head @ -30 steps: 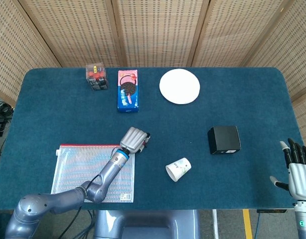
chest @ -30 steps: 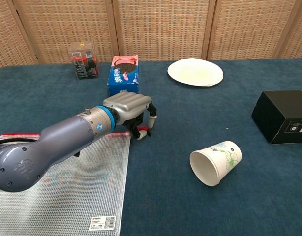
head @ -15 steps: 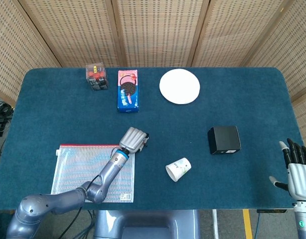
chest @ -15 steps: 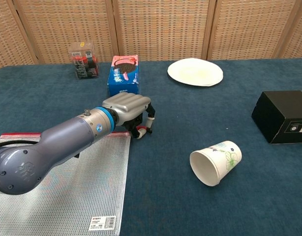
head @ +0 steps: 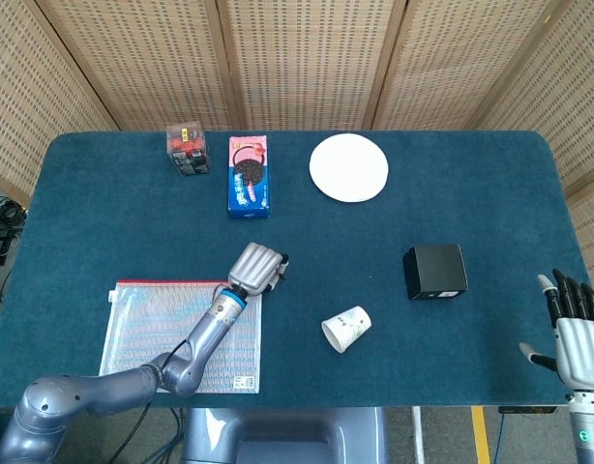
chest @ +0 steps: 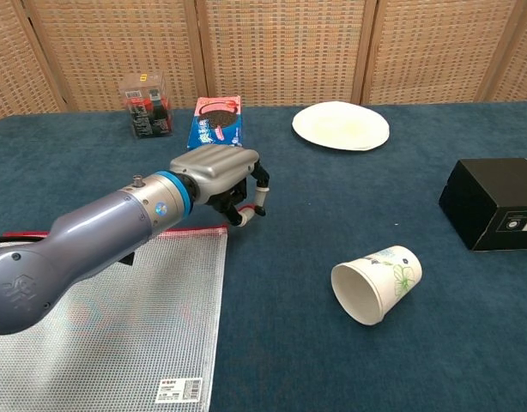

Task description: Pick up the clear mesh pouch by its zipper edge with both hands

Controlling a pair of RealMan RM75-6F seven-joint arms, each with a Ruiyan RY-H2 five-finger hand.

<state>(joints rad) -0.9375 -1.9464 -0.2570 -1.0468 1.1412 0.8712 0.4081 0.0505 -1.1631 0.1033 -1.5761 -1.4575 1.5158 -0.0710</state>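
The clear mesh pouch [head: 157, 324] lies flat at the table's front left, its red zipper edge [chest: 182, 231] along the far side. My left hand [head: 256, 266] is just above the table, fingers closed on the zipper pull at the right end of that edge; the pouch corner [chest: 214, 236] stays flat below the left hand [chest: 221, 172]. My right hand [head: 573, 329] is off the table's front right corner with its fingers spread, holding nothing. The chest view does not show it.
A paper cup [head: 346, 329] lies on its side right of the pouch. A black box [head: 435, 271] sits further right. Along the back are a white plate [head: 348, 167], a blue cookie box [head: 248, 176] and a small clear box [head: 186, 149].
My left hand has lifted slightly, holding the zipper pull at the pouch's right corner, and shifted a little back. The pouch has not moved. The right hand has barely moved.
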